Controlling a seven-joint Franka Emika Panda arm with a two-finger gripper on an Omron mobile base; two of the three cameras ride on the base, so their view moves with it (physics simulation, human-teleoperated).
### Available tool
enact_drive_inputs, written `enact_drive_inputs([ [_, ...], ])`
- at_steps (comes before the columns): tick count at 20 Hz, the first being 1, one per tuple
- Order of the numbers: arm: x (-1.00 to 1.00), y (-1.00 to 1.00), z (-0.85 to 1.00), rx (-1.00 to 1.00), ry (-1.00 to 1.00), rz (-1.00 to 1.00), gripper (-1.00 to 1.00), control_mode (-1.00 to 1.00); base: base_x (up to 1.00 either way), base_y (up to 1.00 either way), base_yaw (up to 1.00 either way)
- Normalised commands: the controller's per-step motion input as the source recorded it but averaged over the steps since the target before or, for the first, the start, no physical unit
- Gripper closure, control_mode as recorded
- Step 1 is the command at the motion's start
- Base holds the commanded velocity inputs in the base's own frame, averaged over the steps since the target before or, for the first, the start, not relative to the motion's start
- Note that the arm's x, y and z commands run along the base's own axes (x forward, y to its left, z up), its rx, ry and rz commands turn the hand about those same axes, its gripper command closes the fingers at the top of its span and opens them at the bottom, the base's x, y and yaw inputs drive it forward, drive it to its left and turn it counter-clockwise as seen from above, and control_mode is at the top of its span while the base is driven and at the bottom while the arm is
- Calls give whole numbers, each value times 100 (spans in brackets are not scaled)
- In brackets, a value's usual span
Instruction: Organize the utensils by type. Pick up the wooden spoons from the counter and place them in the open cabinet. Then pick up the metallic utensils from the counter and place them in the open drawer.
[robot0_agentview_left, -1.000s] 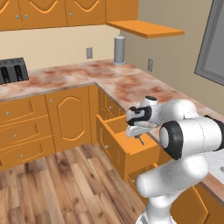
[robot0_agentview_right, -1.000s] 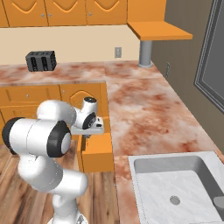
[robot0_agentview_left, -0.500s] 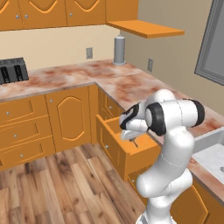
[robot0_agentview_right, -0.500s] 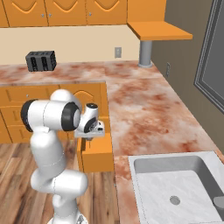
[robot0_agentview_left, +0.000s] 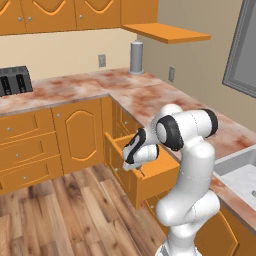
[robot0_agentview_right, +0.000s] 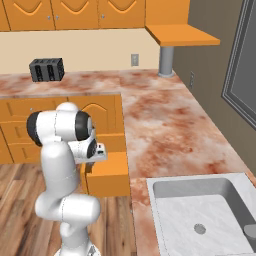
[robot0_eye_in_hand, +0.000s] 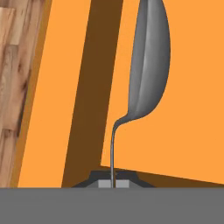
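A grey metal spoon (robot0_eye_in_hand: 148, 65) hangs bowl-first from my gripper (robot0_eye_in_hand: 113, 183), which is shut on the end of its thin handle. Behind the spoon lies the orange inside of the open drawer (robot0_eye_in_hand: 188, 131). In the left base view the gripper (robot0_agentview_left: 137, 167) points down over the front part of the drawer (robot0_agentview_left: 155, 177), just inside its front panel. From the right base view the hand (robot0_agentview_right: 96, 150) sits above the drawer (robot0_agentview_right: 107, 175), with my arm covering much of it.
A black toaster (robot0_agentview_left: 12, 80) stands at the far left of the marble counter (robot0_agentview_left: 150, 97). A grey cylinder (robot0_agentview_left: 136, 56) stands at the back under an orange shelf (robot0_agentview_left: 172, 34). The sink (robot0_agentview_right: 200, 215) is to the right. Wooden floor (robot0_agentview_left: 60, 215) lies beside the drawer.
My hand has shifted left and lower over the drawer with the spoon still held, and the arm's elbow has swung up and back.
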Motion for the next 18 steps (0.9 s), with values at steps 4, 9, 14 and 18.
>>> enact_drive_inputs([
  [4, 0, 74, -28, -9, 0, 0, 100, -100, 0, 0, 0],
  [9, -19, 77, 2, -2, 0, 0, 100, -100, 0, 0, 0],
  [14, -5, 65, 2, 0, 0, 0, 100, -100, 0, 0, 0],
  [18, 0, 14, 17, 0, 2, -5, 100, -100, 0, 0, 0],
])
